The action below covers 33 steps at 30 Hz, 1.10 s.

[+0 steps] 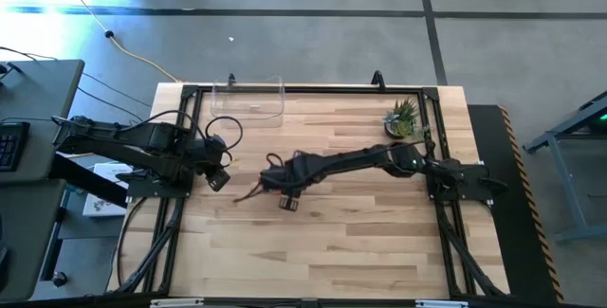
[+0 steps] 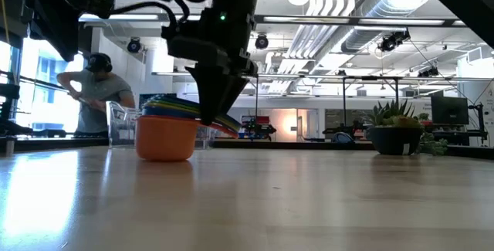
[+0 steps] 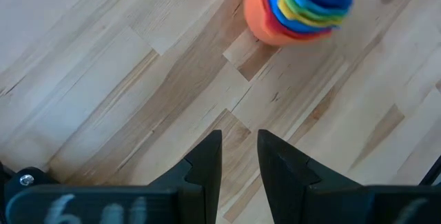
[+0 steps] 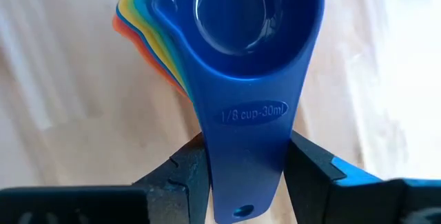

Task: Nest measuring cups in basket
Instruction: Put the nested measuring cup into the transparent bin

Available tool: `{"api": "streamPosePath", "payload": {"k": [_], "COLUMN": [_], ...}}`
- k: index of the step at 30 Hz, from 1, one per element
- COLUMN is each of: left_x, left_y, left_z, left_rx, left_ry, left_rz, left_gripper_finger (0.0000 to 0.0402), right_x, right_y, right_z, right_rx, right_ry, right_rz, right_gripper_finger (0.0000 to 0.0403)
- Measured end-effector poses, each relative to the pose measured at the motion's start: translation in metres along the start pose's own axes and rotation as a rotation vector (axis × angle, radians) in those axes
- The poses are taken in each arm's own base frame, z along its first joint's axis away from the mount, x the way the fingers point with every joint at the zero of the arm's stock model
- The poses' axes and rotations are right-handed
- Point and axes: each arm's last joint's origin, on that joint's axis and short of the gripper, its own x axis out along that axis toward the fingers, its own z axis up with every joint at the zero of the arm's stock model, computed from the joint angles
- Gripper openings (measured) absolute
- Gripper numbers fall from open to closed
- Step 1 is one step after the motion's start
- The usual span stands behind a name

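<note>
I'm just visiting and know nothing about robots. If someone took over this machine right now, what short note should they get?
Right gripper: shut on the stacked handles of the nested plastic measuring cups, orange outermost, blue innermost, standing on the wooden table mid-left.
Left gripper: slightly open, empty, hovering near the table's left edge.
Clear plastic basket: at the far edge, looks empty.
Done: cups nested.
Left: carry the stack into the basket.

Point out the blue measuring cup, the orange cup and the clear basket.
blue measuring cup (image 4: pixel 251 114): right wrist view, on its flat handle near the printed size.
orange cup (image 2: pixel 164 139): low view, on its outer side wall.
clear basket (image 1: pixel 248 99): high view, on its see-through floor.
</note>
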Motion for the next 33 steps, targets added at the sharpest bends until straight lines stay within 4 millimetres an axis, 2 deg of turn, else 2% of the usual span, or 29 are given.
{"api": "streamPosePath", "payload": {"k": [7, 12, 25, 33], "left_x": [0.0, 0.0, 0.0, 0.0], "left_y": [0.0, 0.0, 0.0, 0.0], "left_z": [0.0, 0.0, 0.0, 0.0], "left_rx": [0.018, 0.028, 0.101, 0.117], "left_ry": [0.0, 0.0, 0.0, 0.0], "left_rz": [0.0, 0.0, 0.0, 0.0], "left_gripper_finger": [0.0085, 0.0085, 0.0085, 0.0085], "right_x": [0.007, 0.009, 0.008, -0.008], "right_y": [-0.028, -0.038, -0.036, -0.046], "right_z": [0.009, 0.011, 0.011, 0.019], "right_rx": [0.057, 0.081, 0.084, 0.145], "right_ry": [0.009, 0.028, 0.057, 0.042], "right_rz": [-0.015, 0.031, 0.128, 0.161], "right_gripper_finger": [0.0135, 0.0142, 0.0225, 0.0241]}}
